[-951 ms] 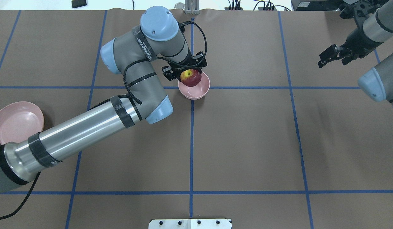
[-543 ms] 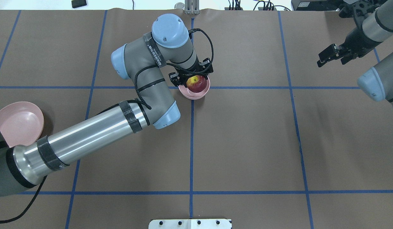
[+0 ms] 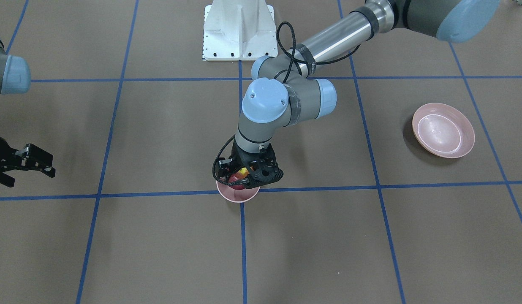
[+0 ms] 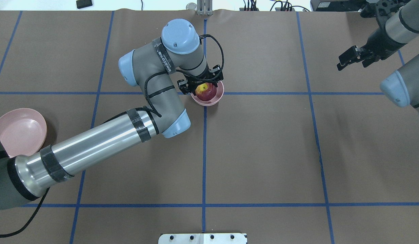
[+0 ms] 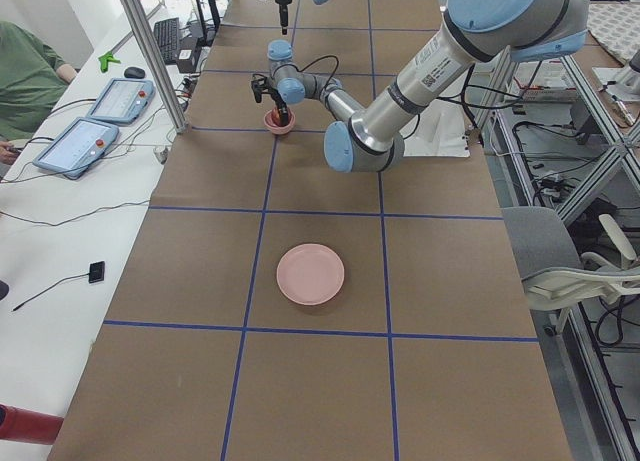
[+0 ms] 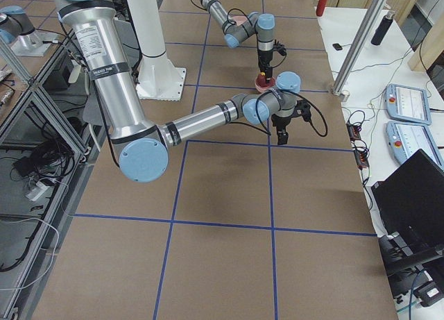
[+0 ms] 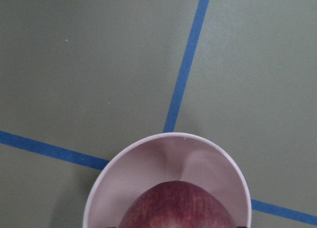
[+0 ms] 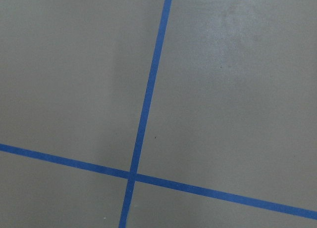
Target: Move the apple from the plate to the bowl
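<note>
Our left claw [image 4: 202, 82] grips the apple [image 4: 206, 92] inside the bowl [image 4: 220, 93]; our right claw [image 4: 352, 62] hangs spread, empty.

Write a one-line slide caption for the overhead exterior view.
Left tool holds the apple inside the bowl; the plate lies apart at the view's left edge.

Your grey, blue-capped robot
On the left arm [image 4: 94, 142] you see silver tube, black tape, black cable [image 4: 145, 91], black end effector [image 4: 204, 88].
</note>
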{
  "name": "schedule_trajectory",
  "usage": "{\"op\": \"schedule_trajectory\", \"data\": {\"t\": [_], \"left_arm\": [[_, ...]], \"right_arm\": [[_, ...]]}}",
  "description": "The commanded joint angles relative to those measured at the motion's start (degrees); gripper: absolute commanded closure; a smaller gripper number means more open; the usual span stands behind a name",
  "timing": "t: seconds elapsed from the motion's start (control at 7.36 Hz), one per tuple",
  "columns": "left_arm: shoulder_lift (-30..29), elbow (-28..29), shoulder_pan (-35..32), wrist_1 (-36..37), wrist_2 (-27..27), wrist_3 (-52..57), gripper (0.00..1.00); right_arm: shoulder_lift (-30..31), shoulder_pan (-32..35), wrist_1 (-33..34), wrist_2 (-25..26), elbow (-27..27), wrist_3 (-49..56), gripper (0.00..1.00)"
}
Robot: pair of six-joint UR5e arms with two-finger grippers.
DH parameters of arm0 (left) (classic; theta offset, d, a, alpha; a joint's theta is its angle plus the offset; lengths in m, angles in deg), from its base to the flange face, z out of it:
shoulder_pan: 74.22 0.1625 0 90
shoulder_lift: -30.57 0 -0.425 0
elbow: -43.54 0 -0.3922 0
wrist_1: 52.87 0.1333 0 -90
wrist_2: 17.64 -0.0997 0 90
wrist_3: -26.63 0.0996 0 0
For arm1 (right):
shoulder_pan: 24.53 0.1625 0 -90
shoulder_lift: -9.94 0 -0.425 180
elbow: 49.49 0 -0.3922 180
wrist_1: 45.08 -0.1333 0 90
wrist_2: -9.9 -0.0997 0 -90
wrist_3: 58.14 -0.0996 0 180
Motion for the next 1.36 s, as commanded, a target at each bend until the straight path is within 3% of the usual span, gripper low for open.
{"op": "schedule_trajectory", "data": {"t": [0.0,0.14,0.68,0.81,0.95,1.22], "left_arm": [[0.0,0.0,0.0,0.1,-0.5,0.2,0.14],[0.0,-1.1,-0.2,0.5,-0.4,0.2,0.02],[4.4,-8.3,-1.4,1.1,-0.1,0.4,0.02],[7.4,-12.2,-3.5,0.6,-0.1,3.1,0.02],[13.3,-18.9,-6.5,1.1,0.1,9.0,0.02],[25.3,-30.9,-11.8,0.5,1.1,10.6,0.02]], "right_arm": [[0.0,0.0,0.0,0.0,0.0,0.0,0.00],[0.1,0.0,0.0,0.1,0.0,0.0,0.00],[-0.2,0.0,0.1,0.2,0.0,-0.1,0.00],[0.1,0.3,0.0,0.0,-0.2,-0.1,0.00],[0.4,0.8,-0.1,0.7,-0.6,-0.4,0.00],[-0.3,1.7,-0.1,1.8,-0.8,-0.3,0.00]]}}
